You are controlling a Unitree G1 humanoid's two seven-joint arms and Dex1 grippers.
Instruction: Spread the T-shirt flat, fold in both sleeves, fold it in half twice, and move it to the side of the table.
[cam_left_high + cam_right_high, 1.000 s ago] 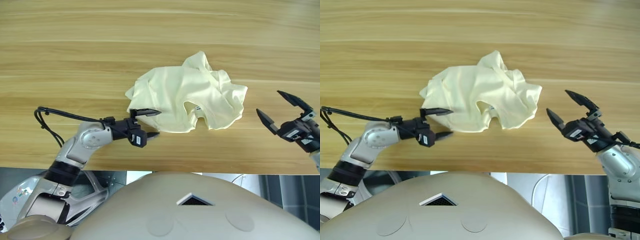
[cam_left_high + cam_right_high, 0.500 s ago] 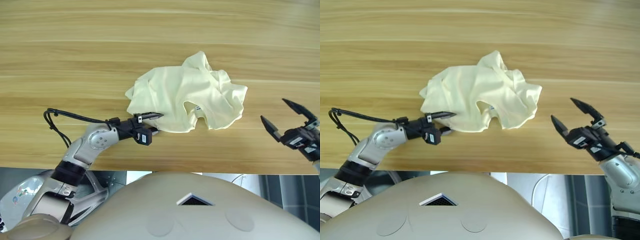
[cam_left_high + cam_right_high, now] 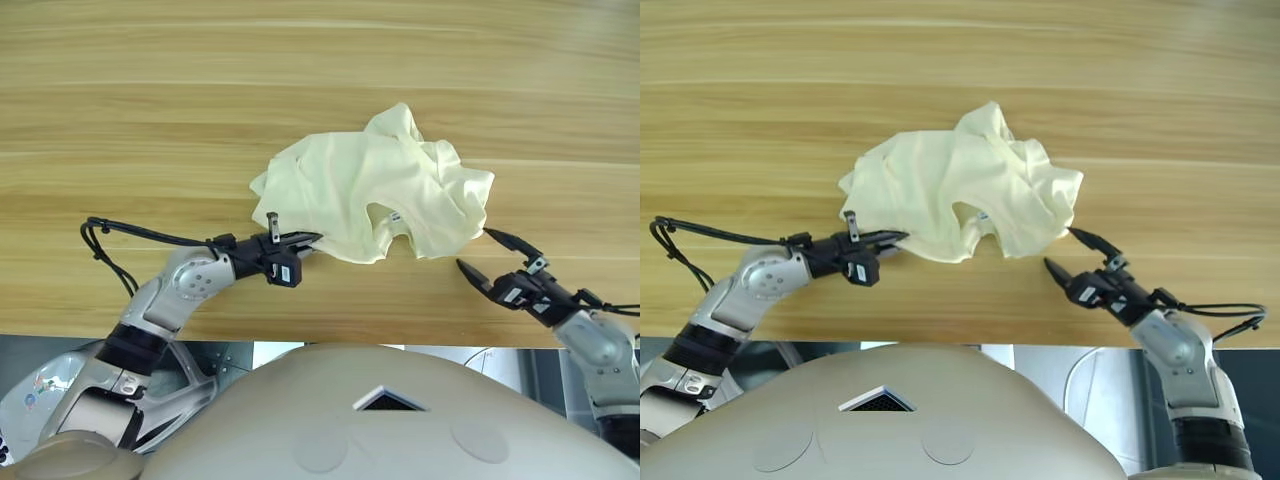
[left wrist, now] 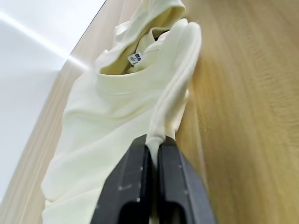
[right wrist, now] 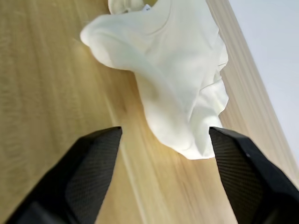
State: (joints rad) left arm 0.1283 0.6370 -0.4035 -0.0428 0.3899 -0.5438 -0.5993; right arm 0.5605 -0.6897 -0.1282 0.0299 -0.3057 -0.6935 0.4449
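1. We see the T-shirt (image 3: 375, 195) lying crumpled in a heap on the wooden table (image 3: 140, 110), with its collar opening and label turned toward the near side. It is not spread yet, so we judge the task to be at its first step.
2. Our left gripper (image 3: 303, 243) sits at the T-shirt's near left corner. The left wrist view shows its jaws clenched on a rolled fold of the shoulder. We take this pinch as a hold for drawing that side outward.
3. Our right gripper (image 3: 474, 248) waits just beside the T-shirt's near right edge, jaws spread wide and holding nothing. In the right wrist view a drooping lobe of cloth lies ahead between the two fingers, which looks lined up for a matching grasp. We cannot tell whether a fingertip touches the cloth.
4. Wood stretches well out to the left, right and far side of the T-shirt, giving room to spread it. The table's front edge runs near the T-shirt's near side, just behind both grippers, so we would pull sideways rather than back toward that edge.
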